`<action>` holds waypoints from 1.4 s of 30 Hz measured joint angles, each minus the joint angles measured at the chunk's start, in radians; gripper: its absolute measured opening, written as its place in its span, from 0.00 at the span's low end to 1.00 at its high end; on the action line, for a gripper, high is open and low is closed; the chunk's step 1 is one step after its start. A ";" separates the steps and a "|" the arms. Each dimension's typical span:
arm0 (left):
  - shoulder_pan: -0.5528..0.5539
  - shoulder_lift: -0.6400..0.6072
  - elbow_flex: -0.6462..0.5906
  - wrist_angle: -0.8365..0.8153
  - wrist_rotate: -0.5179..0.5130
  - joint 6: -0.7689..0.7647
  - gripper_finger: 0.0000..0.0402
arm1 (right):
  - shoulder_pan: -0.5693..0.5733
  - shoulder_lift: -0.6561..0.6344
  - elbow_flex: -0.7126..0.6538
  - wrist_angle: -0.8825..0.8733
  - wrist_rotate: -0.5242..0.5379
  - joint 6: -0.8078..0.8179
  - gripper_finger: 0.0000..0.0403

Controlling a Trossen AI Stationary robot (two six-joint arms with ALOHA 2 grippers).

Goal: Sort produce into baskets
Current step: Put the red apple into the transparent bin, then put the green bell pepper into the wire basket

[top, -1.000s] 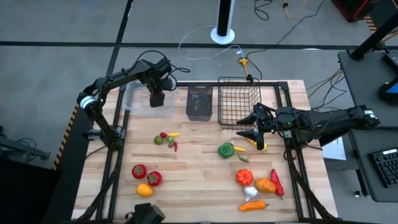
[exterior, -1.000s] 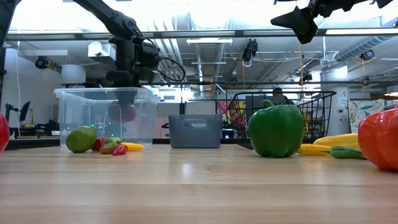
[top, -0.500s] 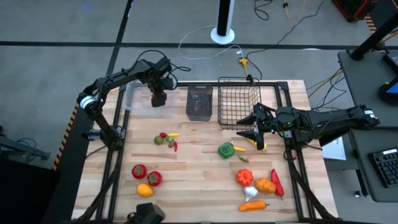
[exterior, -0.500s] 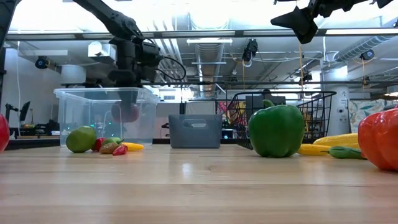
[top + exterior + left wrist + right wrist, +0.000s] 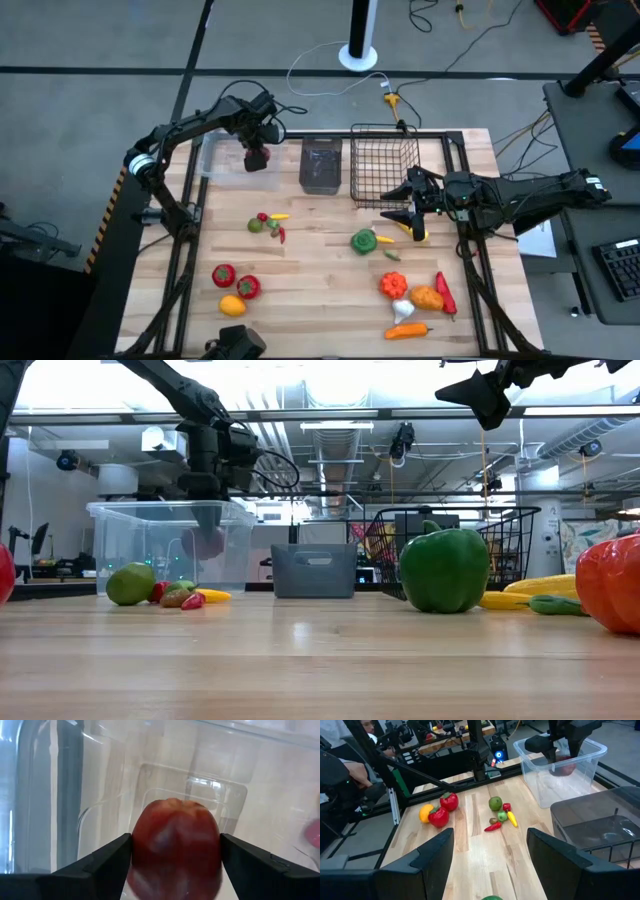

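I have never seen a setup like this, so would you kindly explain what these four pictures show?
Two dark robot arms work at a wooden table. One picture looks straight down, one looks level across the tabletop, and two come from cameras on the wrists. The left hand is inside the clear tub, with a red apple between its fingers. The right hand waits open beside the wire basket. Toy produce lies loose on the wood, including a green pepper. A dark bin stands between tub and basket.
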 joint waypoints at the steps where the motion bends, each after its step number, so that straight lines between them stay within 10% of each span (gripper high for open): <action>1: 0.000 0.000 0.000 0.000 0.000 0.000 0.69 | 0.000 0.000 0.000 0.000 0.000 0.000 0.60; 28: -0.026 -0.158 0.000 -0.020 -0.003 -0.250 0.69 | 0.000 -0.001 0.000 0.009 0.000 0.000 0.60; 42: -0.478 -0.405 -0.091 0.117 -0.061 -0.710 0.70 | 0.000 0.043 0.000 0.039 -0.006 0.000 0.60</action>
